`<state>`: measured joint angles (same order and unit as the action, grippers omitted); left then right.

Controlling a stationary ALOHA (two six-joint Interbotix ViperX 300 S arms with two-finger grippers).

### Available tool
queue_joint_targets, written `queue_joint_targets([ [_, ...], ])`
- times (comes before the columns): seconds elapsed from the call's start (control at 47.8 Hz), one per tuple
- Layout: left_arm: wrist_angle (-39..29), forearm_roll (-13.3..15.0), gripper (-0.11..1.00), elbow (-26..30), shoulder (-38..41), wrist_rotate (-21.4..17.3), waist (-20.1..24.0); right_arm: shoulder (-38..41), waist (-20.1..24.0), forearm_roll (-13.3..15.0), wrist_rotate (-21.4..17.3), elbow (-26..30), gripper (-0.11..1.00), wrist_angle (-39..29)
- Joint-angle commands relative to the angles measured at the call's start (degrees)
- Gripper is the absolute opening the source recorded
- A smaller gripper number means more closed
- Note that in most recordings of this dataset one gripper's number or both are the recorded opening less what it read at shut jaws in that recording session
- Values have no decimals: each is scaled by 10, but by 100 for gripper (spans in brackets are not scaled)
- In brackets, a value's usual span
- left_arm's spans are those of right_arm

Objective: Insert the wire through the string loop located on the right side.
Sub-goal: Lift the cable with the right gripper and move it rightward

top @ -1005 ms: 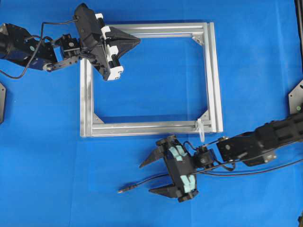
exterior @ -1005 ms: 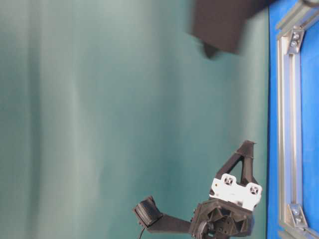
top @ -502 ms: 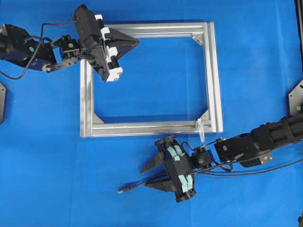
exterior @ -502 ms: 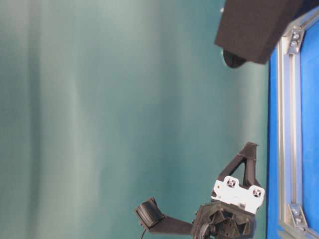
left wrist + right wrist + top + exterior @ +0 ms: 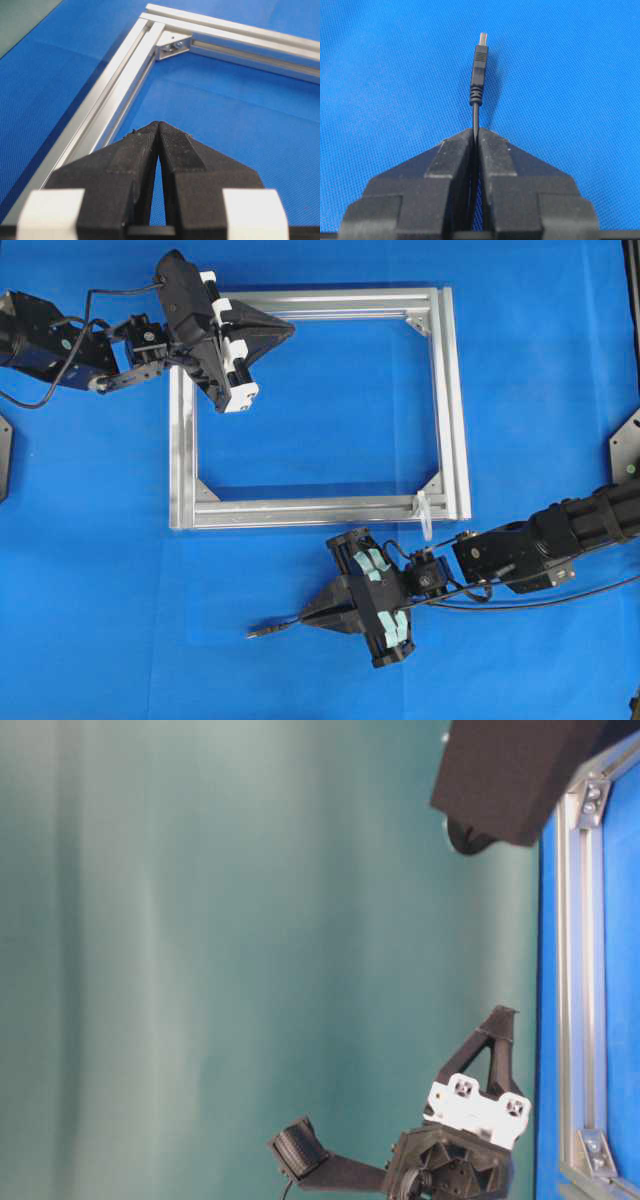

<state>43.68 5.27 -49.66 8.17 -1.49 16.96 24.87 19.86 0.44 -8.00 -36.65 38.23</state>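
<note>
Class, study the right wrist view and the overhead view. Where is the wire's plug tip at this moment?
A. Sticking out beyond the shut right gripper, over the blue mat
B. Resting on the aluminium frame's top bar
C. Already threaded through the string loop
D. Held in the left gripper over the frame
A: the right gripper is shut on the wire, whose plug tip projects past the fingertips over bare mat.

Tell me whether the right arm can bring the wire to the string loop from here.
Probably yes: the right gripper is shut on the wire, and only bare blue mat lies between it and the string loop.
</note>
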Motion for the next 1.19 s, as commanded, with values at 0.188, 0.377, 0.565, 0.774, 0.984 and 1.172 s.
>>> queue_joint_targets([
  [0.188,3,-2,0,4,-18,-1,-1,-40,0,1,0,-2,-2,4],
  [0.377,3,-2,0,4,-18,-1,-1,-86,0,1,0,-18,-2,-4],
  [0.565,3,-2,0,4,-18,-1,-1,-120,0,1,4,-26,-2,-36],
  [0.774,3,-2,0,4,-18,-1,-3,-120,0,1,4,-25,-2,-41],
  [0.984,3,-2,0,4,-18,-1,-2,-120,0,1,4,-26,-2,-42],
  [1.172,3,-2,0,4,-18,-1,-3,-120,0,1,4,-26,-2,-43],
])
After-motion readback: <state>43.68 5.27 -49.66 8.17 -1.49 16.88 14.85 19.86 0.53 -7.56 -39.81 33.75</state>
